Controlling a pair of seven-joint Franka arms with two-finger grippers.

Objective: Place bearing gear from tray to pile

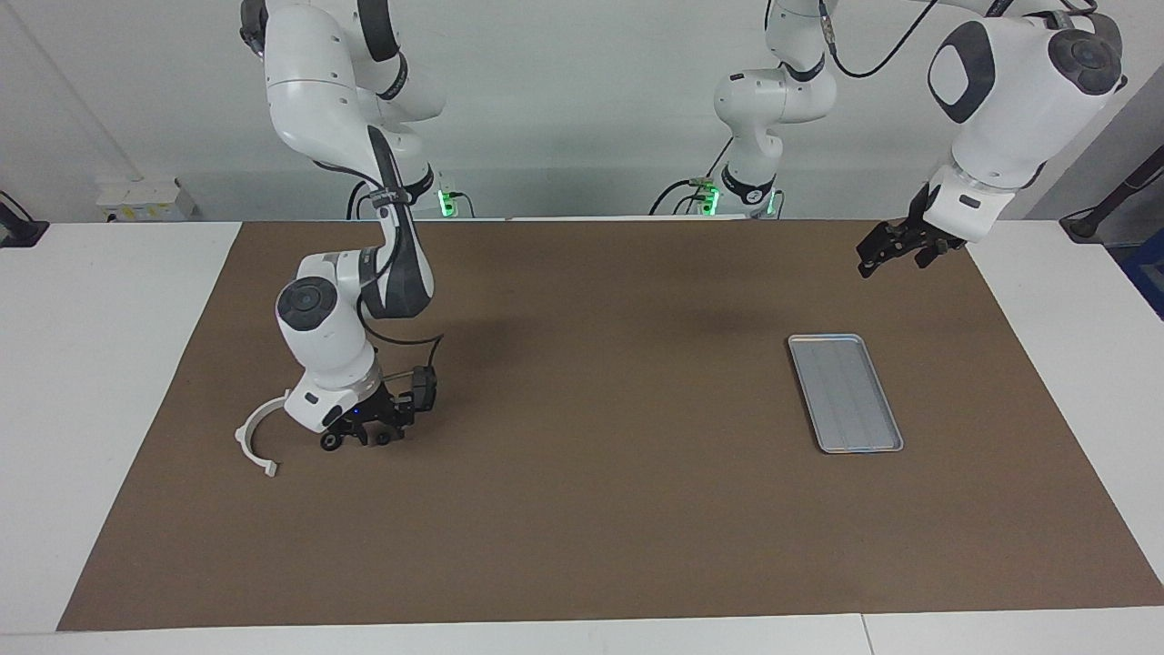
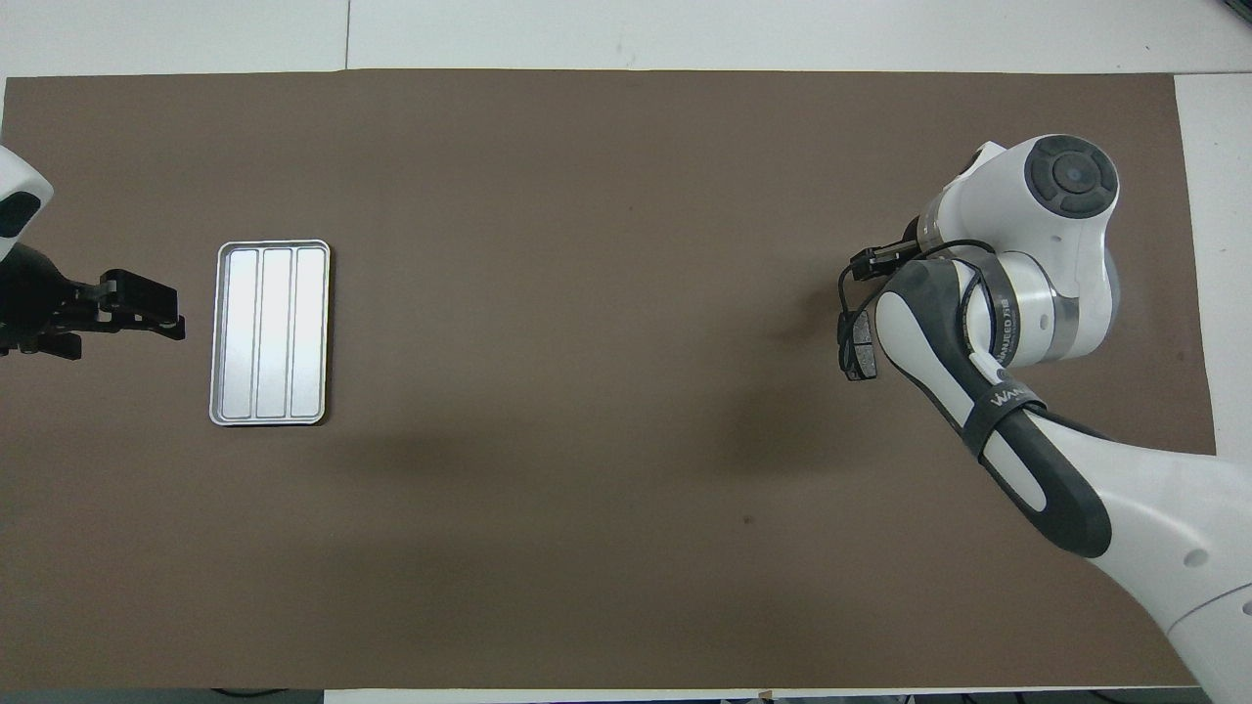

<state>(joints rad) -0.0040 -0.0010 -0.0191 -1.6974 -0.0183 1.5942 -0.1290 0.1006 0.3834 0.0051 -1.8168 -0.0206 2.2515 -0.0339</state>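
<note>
Your right gripper point(image 1: 359, 440) sits low at the pile, beside the white bracket point(image 1: 255, 435); its fingers are parted, but you cannot tell whether they are moving. The overhead view hides the bracket under the arm. Your left gripper point(image 1: 896, 247) waits in the air, fully open. The tray point(image 1: 844, 392) lies bare, with open mat point(image 1: 591, 409) around it.

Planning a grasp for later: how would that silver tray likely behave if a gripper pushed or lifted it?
The tray looks like thin sheet metal, so probably light and stiff. Lying flat on the brown mat, it would likely slide, not tip. Its low raised rim offers little to pinch, and bare metal may slip.
</note>
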